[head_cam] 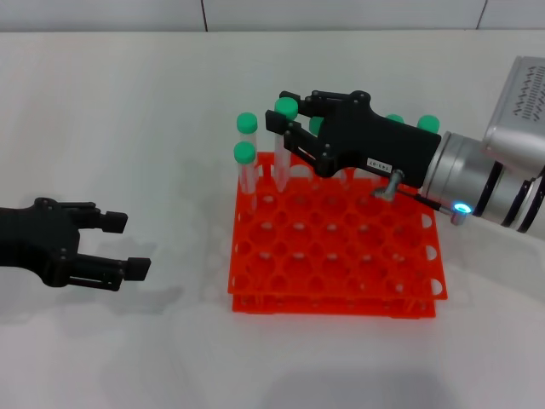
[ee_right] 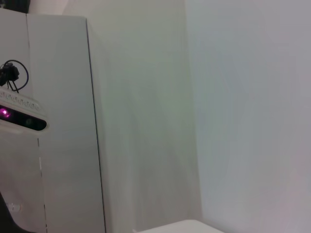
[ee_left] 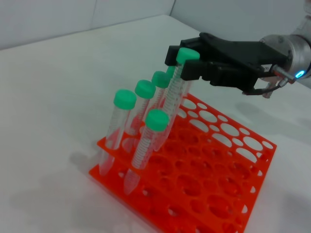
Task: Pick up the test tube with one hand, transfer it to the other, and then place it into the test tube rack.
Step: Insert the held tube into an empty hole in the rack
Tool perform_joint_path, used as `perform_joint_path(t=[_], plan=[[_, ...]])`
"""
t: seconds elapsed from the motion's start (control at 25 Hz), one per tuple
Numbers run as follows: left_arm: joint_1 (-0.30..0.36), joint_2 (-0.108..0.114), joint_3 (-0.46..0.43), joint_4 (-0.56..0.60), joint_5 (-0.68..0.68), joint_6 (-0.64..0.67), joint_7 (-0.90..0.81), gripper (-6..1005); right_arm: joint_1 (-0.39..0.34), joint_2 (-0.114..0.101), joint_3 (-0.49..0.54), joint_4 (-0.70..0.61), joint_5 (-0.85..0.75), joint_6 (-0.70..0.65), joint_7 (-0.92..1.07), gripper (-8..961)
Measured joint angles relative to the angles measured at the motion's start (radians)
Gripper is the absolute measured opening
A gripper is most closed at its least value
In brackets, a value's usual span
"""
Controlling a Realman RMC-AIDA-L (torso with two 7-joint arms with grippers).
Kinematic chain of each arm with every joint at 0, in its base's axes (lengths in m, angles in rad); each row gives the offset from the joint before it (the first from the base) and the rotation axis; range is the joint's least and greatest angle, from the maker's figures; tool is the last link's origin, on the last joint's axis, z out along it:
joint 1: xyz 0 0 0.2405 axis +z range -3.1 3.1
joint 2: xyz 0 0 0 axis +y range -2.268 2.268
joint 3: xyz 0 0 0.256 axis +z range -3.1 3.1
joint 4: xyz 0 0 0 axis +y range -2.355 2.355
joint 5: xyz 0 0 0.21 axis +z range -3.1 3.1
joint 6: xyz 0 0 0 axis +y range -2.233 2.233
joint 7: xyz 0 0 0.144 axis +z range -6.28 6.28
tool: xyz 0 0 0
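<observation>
The orange-red test tube rack (head_cam: 341, 285) stands on the white table; it also shows in the left wrist view (ee_left: 218, 194). My right gripper (head_cam: 285, 129), black with a white label, is over the rack's far left corner and is shut on the upper part of the test tube (head_cam: 280, 162), just under its green cap. The tube (ee_left: 175, 97) is tilted, with its lower end down in a hole of the rack. The right gripper (ee_left: 187, 63) shows in the left wrist view too. My left gripper (head_cam: 121, 245) is open and empty, low over the table left of the rack.
Several other green-capped tubes stand in the rack: two at the left edge (head_cam: 244, 162) and others along the back row (head_cam: 428, 124). In the left wrist view they lean close beside the held tube (ee_left: 146, 141). The right wrist view shows a wall, a white cabinet (ee_right: 48, 121) and a camera device at the left edge.
</observation>
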Motion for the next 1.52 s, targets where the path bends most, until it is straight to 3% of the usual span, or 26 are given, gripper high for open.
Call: perform_joint_path(t=[1.52], plan=[[0.005, -0.005, -0.002, -0.002, 0.001, -0.005, 0.023, 888, 0.004, 0.000, -0.043, 0.039, 0.034, 0.022, -0.054, 266]])
